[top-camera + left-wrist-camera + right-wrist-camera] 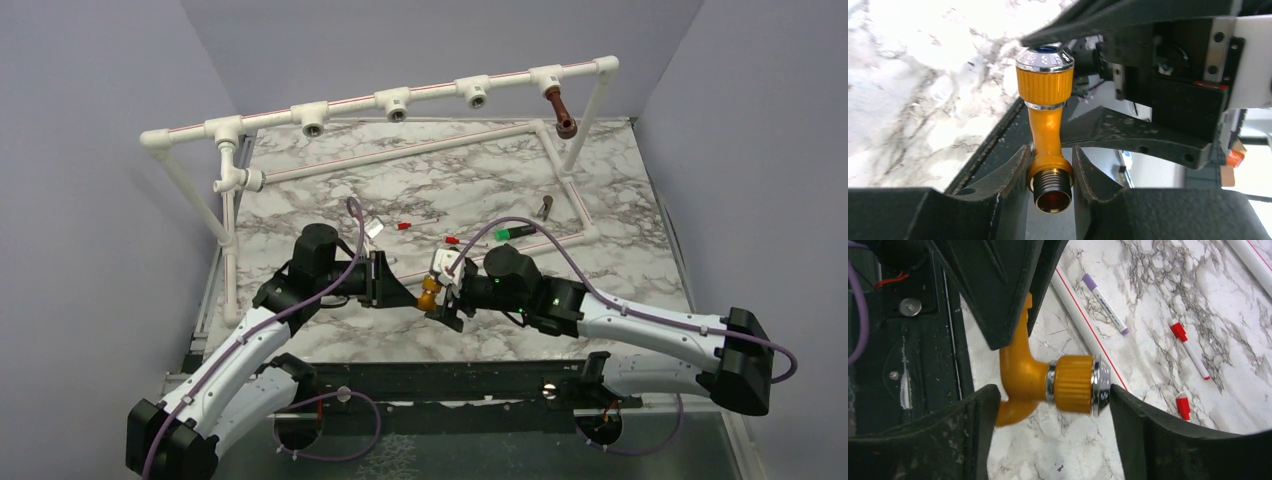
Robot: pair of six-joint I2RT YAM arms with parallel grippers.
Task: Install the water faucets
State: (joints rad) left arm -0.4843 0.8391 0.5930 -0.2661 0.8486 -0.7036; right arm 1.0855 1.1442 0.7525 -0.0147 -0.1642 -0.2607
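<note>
Water faucets: one orange (1046, 125), one brown (561, 110).

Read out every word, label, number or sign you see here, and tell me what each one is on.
No text here is legible.
White marker pen with purple cap: dark print along the barrel, too blurred to read.
Orange-yellow faucet, on its silvery cap: tiny marks, too blurred to read.
</note>
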